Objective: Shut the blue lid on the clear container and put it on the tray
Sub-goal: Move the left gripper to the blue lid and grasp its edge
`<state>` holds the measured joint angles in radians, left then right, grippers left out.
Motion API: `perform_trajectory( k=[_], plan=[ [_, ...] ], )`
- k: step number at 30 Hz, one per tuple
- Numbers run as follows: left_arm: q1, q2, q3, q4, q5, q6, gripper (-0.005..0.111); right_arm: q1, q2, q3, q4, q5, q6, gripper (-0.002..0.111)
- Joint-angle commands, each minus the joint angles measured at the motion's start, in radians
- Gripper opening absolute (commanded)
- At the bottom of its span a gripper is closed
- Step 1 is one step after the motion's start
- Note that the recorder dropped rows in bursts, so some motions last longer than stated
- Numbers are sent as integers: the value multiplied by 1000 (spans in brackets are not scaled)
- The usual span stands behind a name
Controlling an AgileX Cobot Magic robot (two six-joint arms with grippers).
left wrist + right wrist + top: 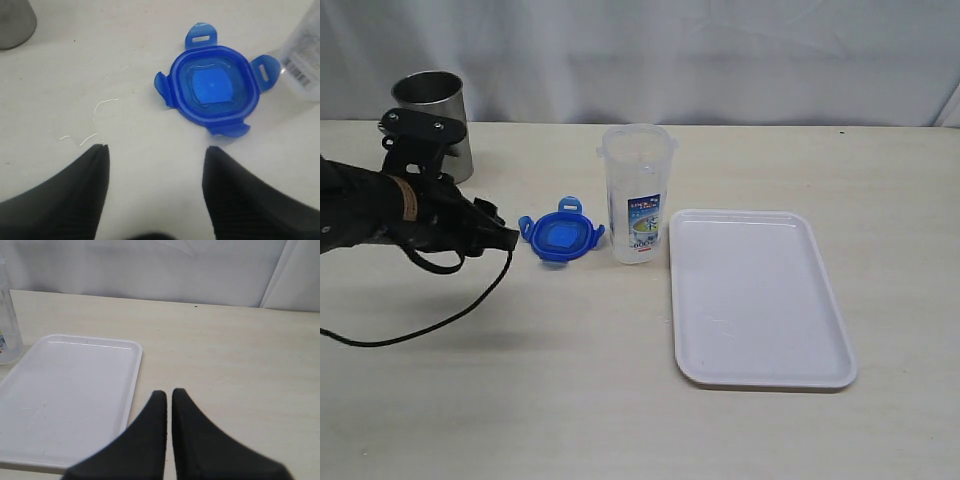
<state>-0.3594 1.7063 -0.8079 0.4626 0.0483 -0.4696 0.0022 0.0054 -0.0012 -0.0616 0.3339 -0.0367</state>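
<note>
Surface: pale beige, wood-grained, matte. Behind it a white cloth backdrop, creased.

Tray: white, flat on the surface at the right. Long axis runs far-to-near in the exterior view, the near end skewed slightly right.

Left arm: black, reaching in low from the left, with a black cable looping onto the surface under it.

Steel cup: upright at the far left, behind the arm.

Clear container: stands upright just left of the tray's far corner. Long axis vertical, mouth up and uncovered, label facing the exterior camera.

Blue lid: flat on the surface, just beside the container's base, between it and the left hand. Four flaps splayed outward.

The left wrist view alone shows this hand's fingers spread wide with bare surface between them. The lid lies just beyond the tips, apart from them.

The right hand shows only in the right wrist view. Fingers pressed nearly together, nothing held, above the surface by the tray's edge. A sliver of the container sits at the frame edge.
</note>
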Motion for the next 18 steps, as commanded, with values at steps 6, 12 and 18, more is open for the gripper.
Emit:
perform_trajectory(
  k=[6,12,18],
  plan=[
    [-1,156,-144,-30,97,-7,53,1,-5,1,2,3,0,4],
    [-1,179,-271,-211,317,141,53,1,-5,1,2,3,0,4],
    [39,181,-368,-750,497,652,53,1,-5,1,2,3,0,4]
  ],
)
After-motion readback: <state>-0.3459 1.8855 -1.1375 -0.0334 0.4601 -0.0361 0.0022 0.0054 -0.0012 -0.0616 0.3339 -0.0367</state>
